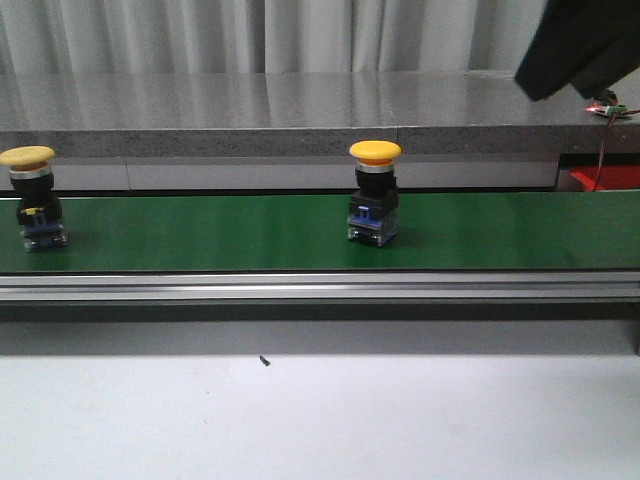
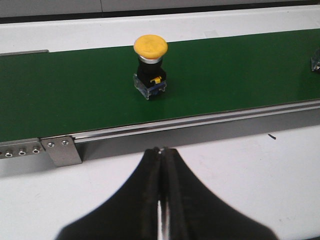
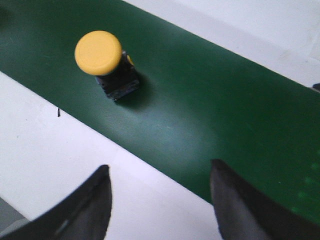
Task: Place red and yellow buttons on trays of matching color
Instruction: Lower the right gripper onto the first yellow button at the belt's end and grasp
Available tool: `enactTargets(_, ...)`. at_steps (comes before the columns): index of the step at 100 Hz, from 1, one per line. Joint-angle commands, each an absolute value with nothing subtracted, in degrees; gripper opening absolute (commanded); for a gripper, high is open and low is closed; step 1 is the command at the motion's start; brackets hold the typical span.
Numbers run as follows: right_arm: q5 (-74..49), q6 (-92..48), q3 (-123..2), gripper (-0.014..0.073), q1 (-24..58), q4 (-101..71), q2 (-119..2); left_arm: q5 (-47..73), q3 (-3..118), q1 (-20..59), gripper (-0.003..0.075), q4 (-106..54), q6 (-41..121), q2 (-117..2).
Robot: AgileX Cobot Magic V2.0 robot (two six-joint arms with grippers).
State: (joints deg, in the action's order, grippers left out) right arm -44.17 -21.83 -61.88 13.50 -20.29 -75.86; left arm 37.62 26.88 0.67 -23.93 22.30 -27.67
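Two yellow mushroom-head buttons stand upright on the green belt (image 1: pixel 220 235). One is at the far left (image 1: pixel 30 200) and shows in the left wrist view (image 2: pixel 150 65). The other is near the middle (image 1: pixel 374 195) and shows in the right wrist view (image 3: pixel 102 62). My left gripper (image 2: pixel 161 150) is shut and empty, over the white table in front of the belt rail, short of the left button. My right gripper (image 3: pixel 160 170) is open and empty, above the belt's near edge, apart from the middle button. No red button is in view.
A red object (image 1: pixel 605 180), perhaps a tray, sits at the right edge behind the belt. A dark arm part (image 1: pixel 585 45) hangs at the top right. An aluminium rail (image 1: pixel 320 288) runs along the belt's front. A grey ledge (image 1: pixel 300 110) lies behind.
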Motion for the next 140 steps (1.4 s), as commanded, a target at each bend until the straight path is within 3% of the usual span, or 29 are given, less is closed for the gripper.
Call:
enactTargets(1,-43.55,-22.41,-66.04,0.0514,14.4,-22.07,-77.63,34.1,28.42,1.11,-0.002,-25.44,22.17,-27.99)
enactTargets(43,-52.9,-27.36,-78.35,0.0486,15.76,-22.49,-91.3,34.1,28.42,1.11,-0.002,-25.44,22.17,-27.99)
enactTargets(93,-49.4,-30.01,-82.92,0.0477,15.76,-24.22,-99.75,34.1,28.42,1.11,-0.002,-25.44,22.17,-27.99)
enactTargets(100,-48.89,-30.01,-82.92,0.0417,15.76,-24.22,-100.08,34.1,28.42,1.11,-0.002,-25.44,22.17,-27.99)
enactTargets(122,-48.59,-30.01,-82.92,0.0122,15.76,-24.12,-100.19,34.1,28.42,1.11,-0.002,-25.44,22.17,-27.99)
enactTargets(140,-49.03,-29.96,-82.92,0.0109,15.48,-24.18,-98.95,34.1,28.42,1.11,-0.002,-25.44,22.17,-27.99)
